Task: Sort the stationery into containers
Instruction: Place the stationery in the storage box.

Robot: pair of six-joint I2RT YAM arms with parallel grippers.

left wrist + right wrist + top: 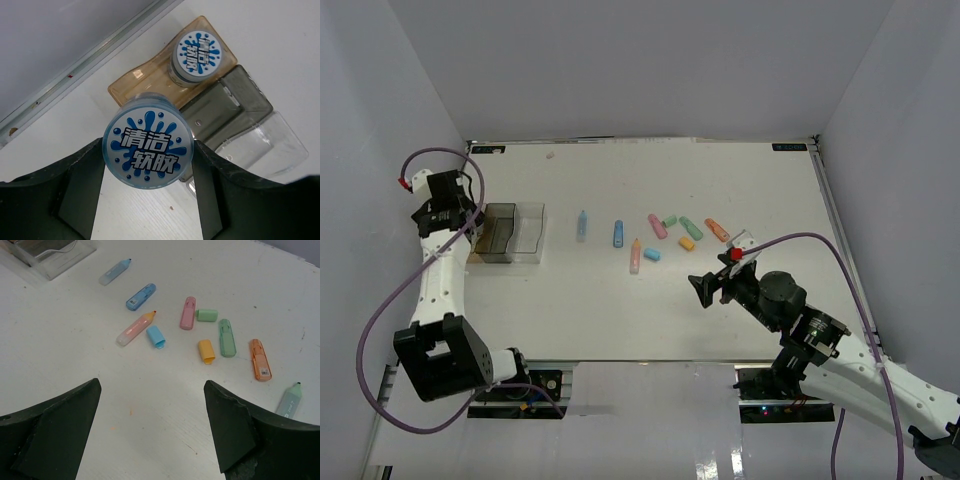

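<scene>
The round blue-and-white roll (148, 145) sits squarely between the two fingers (85, 170) of the left gripper (148, 151), its printed face up and its rim touching both of them; the fingers are clamped on it. In the wrist view it covers the near end of the tan bin (135, 82), where a second roll (196, 55) stands at the far end. A smoky bin (245, 95) and a clear bin (280, 145) sit alongside. Well apart, the right gripper (151, 387) hangs over the table (75, 340) with its fingers spread and nothing between them, near the scattered pastel pens and caps (188, 312).
</scene>
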